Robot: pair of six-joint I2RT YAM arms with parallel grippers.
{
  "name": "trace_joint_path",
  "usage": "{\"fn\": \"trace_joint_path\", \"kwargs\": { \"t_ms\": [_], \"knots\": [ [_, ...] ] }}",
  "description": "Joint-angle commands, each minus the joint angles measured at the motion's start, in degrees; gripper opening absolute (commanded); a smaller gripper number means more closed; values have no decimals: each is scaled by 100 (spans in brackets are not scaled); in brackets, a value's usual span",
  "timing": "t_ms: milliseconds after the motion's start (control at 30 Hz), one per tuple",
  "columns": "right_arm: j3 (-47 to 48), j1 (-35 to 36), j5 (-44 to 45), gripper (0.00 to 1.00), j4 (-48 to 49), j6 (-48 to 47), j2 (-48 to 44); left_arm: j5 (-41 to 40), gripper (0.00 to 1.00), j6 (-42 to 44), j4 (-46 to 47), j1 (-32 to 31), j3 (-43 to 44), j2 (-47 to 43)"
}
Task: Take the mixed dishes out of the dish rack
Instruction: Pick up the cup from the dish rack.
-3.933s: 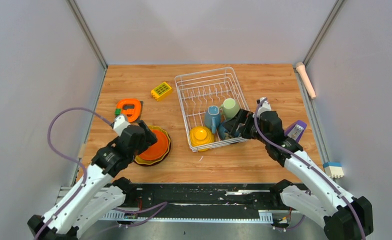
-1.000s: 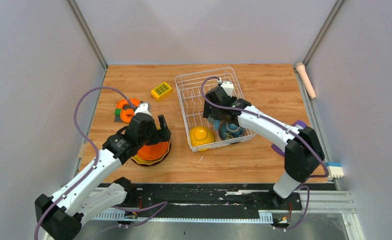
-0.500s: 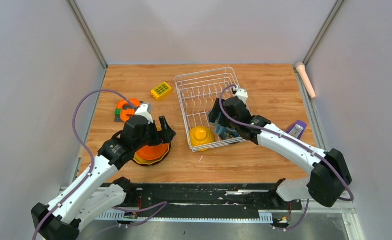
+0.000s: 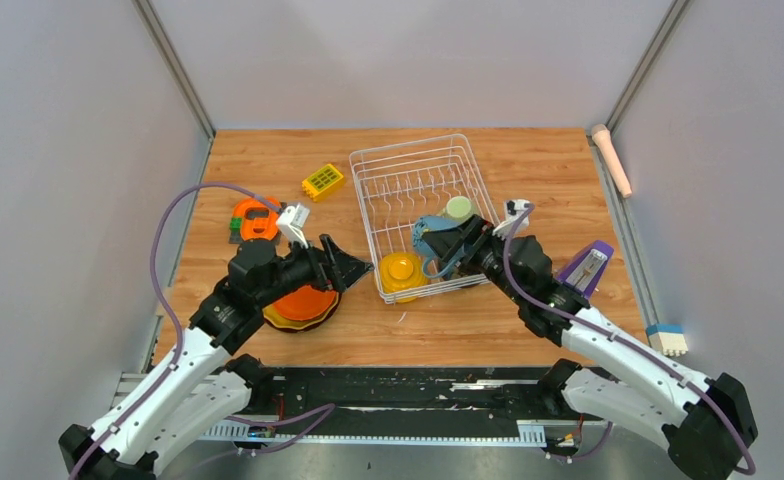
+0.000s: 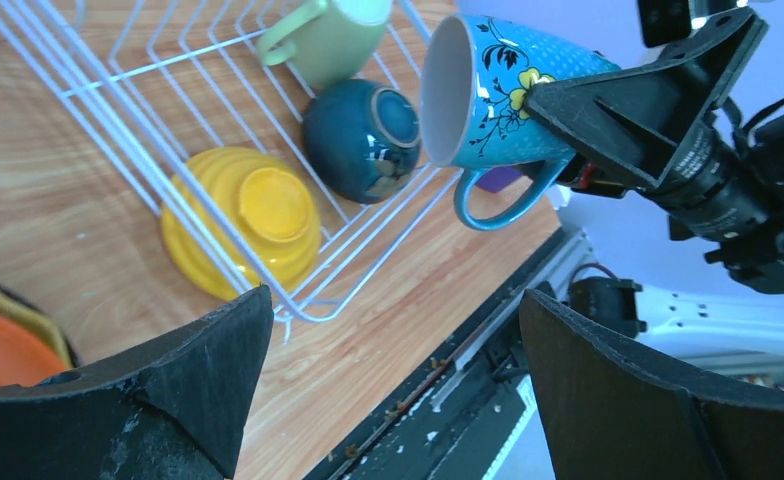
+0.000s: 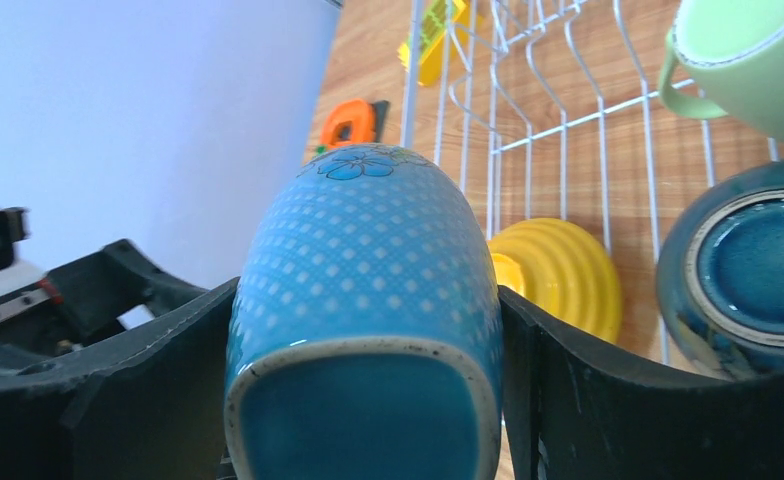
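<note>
Right: blue mug [image 4: 430,232] clamped across its barrel by right pincer [image 4: 448,243], tipped sideways, in air over near end of dish rack [image 4: 408,165]. Left pincer [image 4: 343,265] gaping wide, empty, facing mug mouth. Glazed ceramic: probably rigid, slick, chippable, moderate weight. Safest hold: across barrel, not handle.

Enclosure: wood-grain table [image 4: 268,160], light orange-brown, grain running left to right. Three plain pale grey-lilac panels close it in: back wall [image 4: 408,60], left wall [image 4: 58,180], right wall [image 4: 728,180]. An aluminium post stands at each rear corner, left post [image 4: 174,65] and right post [image 4: 648,60]. Grey metal channel [image 4: 632,250] along the table's right edge. Black rail [image 4: 418,385] across the near edge, flecked with pale debris. Light even, diffuse; shadows soft
</note>
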Motion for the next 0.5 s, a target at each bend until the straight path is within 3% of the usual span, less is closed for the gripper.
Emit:
{"fn": "trace_joint_path", "kwargs": {
  "t_ms": [0,167,467],
  "knots": [
    [-239,-33,-170,0,1329,577,-564,757,100,-333,1175,12,-94,138],
    [-616,-32,-165,0,1946,981,-834,1624,99,-826,2719,5,-328,662],
    [-967,-29,-441,0,3214,1630,-576,2262,91,-1510,4326,-49,-557,1489]
  ]
}}
